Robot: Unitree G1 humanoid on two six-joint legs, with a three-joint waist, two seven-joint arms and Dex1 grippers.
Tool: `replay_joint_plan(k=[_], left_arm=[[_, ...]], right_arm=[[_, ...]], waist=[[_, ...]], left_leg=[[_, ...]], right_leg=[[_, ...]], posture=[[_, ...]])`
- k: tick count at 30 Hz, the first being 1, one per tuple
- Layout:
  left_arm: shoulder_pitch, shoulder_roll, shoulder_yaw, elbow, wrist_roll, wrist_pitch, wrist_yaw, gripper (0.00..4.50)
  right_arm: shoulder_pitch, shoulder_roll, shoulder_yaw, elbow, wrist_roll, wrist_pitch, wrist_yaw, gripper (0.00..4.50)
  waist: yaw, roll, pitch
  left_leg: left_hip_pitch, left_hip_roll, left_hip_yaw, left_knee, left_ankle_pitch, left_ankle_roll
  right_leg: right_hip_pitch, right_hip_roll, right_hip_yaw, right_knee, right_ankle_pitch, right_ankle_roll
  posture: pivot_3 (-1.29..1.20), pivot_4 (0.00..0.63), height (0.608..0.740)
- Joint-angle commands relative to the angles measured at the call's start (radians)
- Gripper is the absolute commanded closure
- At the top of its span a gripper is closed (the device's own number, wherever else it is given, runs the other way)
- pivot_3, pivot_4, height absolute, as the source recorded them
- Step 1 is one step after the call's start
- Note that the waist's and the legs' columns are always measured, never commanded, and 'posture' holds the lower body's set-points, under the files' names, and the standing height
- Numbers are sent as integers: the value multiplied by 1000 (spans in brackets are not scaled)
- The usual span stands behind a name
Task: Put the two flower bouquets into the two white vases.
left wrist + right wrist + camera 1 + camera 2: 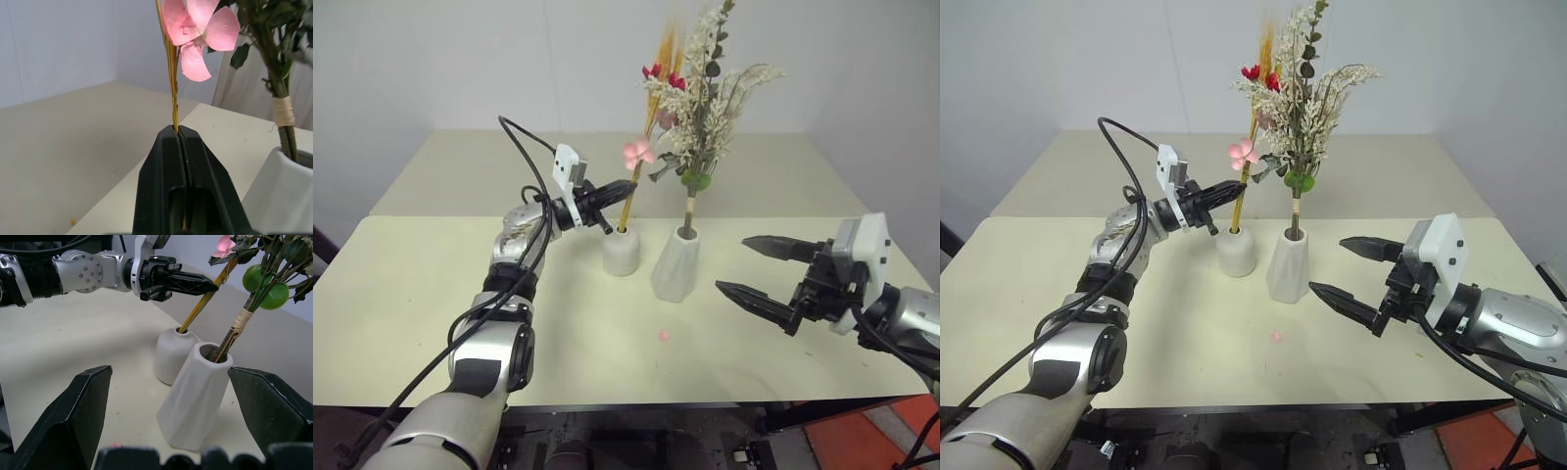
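Note:
The slim bouquet (172,73), with yellow straw stems, red buds and a pink blossom (638,152), leans with its stem ends in the short round white vase (621,252). My left gripper (625,189) is shut on those stems just above the vase mouth. The bushier bouquet (705,108) of cream sprigs and green leaves stands in the taller tapering white vase (675,264), right beside the short one. My right gripper (732,263) hangs open to the right of the tall vase, holding nothing.
Both vases stand mid-table on the pale table (431,294). A tiny loose pink petal (664,335) lies in front of the tall vase. A second pale tabletop (470,166) adjoins behind, against a white wall.

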Motion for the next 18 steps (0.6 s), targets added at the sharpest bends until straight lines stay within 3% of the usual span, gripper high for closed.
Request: replay_joint_plan(k=[1, 6, 14, 18], left_arm=[[-11, 14, -11, -8, 5, 5, -13, 4064], [7, 51, -16, -66, -10, 64, -49, 2592], [185, 271, 13, -406, -100, 297, -157, 147], [291, 364, 60, -606, -172, 399, -145, 22]], right_arm=[[-15, 1, -12, -19, 0, -30, -5, 0], [-14, 0, -12, -19, -4, -30, -4, 0], [20, 3, -21, -19, -6, -35, 14, 0], [19, 3, -4, 5, -14, -39, 30, 0]], waist=[[0, 0, 0], [-1, 0, 0], [-7, 0, 0], [-3, 0, 0]], left_leg=[[0, 0, 0, 0, 0, 0], [0, 0, 0, 0, 0, 0], [1, 1, 0, 0, 0, 0], [1, 1, 0, 0, 0, 0]], right_leg=[[0, 0, 0, 0, 0, 0], [0, 0, 0, 0, 0, 0], [-2, 1, 0, 4, 0, 0], [-2, 0, 0, 5, 0, 0]], posture=[[0, 150, 740], [0, 150, 740], [0, 150, 740], [0, 150, 740]])
